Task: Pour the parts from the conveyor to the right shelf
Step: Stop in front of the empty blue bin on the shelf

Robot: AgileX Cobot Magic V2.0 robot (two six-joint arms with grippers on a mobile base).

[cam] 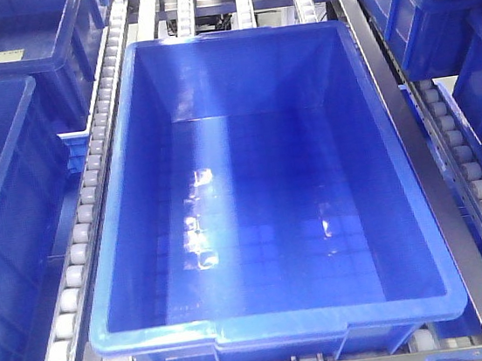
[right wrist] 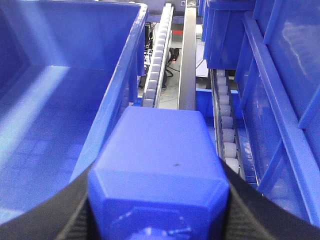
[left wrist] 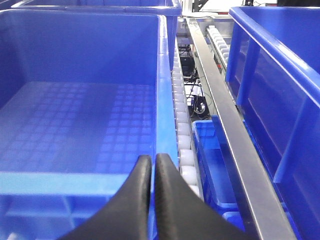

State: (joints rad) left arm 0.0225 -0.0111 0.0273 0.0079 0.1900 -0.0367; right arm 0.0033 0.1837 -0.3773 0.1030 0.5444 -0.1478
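In the front-facing view, one large blue bin [cam: 260, 196] fills the middle; two more bins stand on its left, one in front [cam: 8, 218] and one behind it [cam: 12, 32]; at least two partly cut-off bins stand on the right [cam: 414, 9], the exact number not clear; three short roller strips [cam: 243, 2] show behind the middle bin, one long roller strip [cam: 93, 190] runs along its left side, and one more [cam: 474, 178] shows to its right; the left wrist view shows two black fingers [left wrist: 142, 195] pressed together; the right wrist view shows one blue block [right wrist: 160, 175] and two dark fingers [right wrist: 250, 210] flanking it.
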